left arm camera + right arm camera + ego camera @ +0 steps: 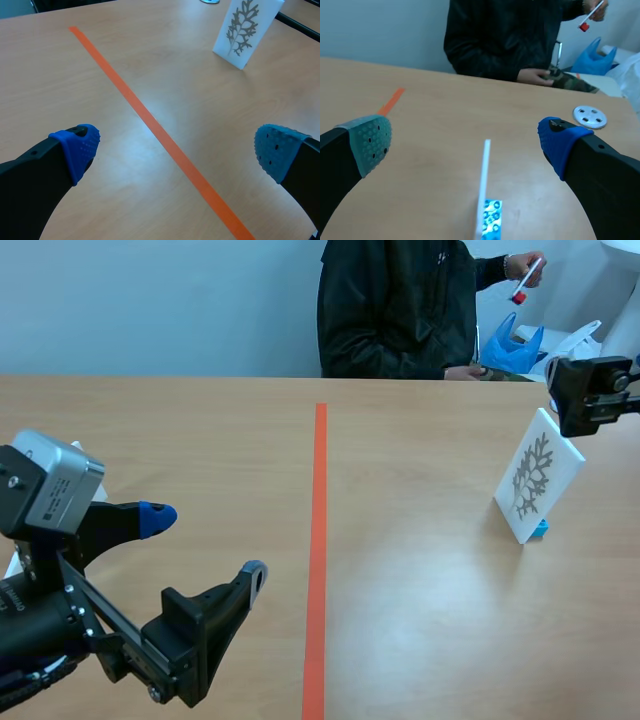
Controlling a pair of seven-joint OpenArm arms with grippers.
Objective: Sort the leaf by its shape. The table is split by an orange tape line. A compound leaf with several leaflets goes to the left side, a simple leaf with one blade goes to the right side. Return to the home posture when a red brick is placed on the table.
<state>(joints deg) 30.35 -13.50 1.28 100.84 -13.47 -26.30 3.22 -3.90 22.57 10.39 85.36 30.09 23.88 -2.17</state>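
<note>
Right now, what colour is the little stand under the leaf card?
The stand is blue; right wrist view shows it best.

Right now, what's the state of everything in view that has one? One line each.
leaf card: standing upright in its blue base, right of the tape line.
left gripper: jaws open, empty, above the table.
right gripper: jaws open, leaf card between them, not gripped.
red-tipped stick: held up by the person, off the table.
white disc: lying flat on the table.
</note>
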